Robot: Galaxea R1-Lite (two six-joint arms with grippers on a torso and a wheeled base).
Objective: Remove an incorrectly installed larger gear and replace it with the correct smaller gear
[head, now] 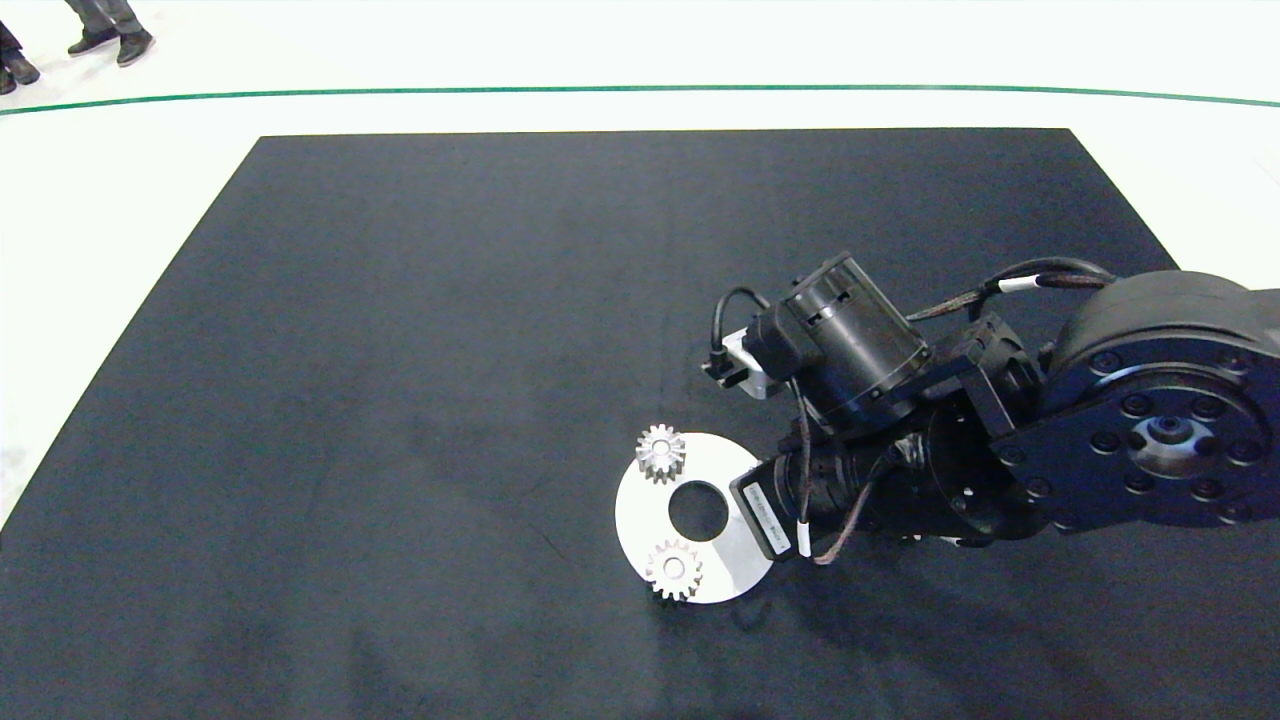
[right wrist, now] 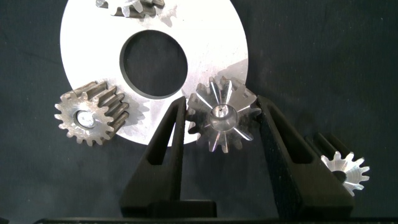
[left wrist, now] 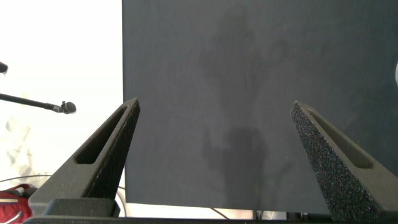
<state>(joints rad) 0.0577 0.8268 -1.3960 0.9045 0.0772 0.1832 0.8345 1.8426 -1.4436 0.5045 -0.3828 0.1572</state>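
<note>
A round silver plate (head: 640,505) (right wrist: 93,50) with a centre hole lies on the dark mat. The larger gear (right wrist: 222,115), with long star-like teeth, stands at the plate's edge on the arm's side. My right gripper (right wrist: 221,101) is shut on it, one finger on each side. In the head view my right arm (head: 860,400) hides this gear and the fingers. The smaller gear (right wrist: 347,171) lies loose on the mat just outside one finger, partly hidden by it. My left gripper (left wrist: 215,104) is open and holds nothing, above the mat's edge.
Two more silver gears (head: 660,452) (head: 674,570) sit on the plate; the right wrist view shows them too (right wrist: 87,118) (right wrist: 134,6). The black mat (head: 400,400) stretches far to the left. A person's shoes (head: 110,40) stand beyond the table.
</note>
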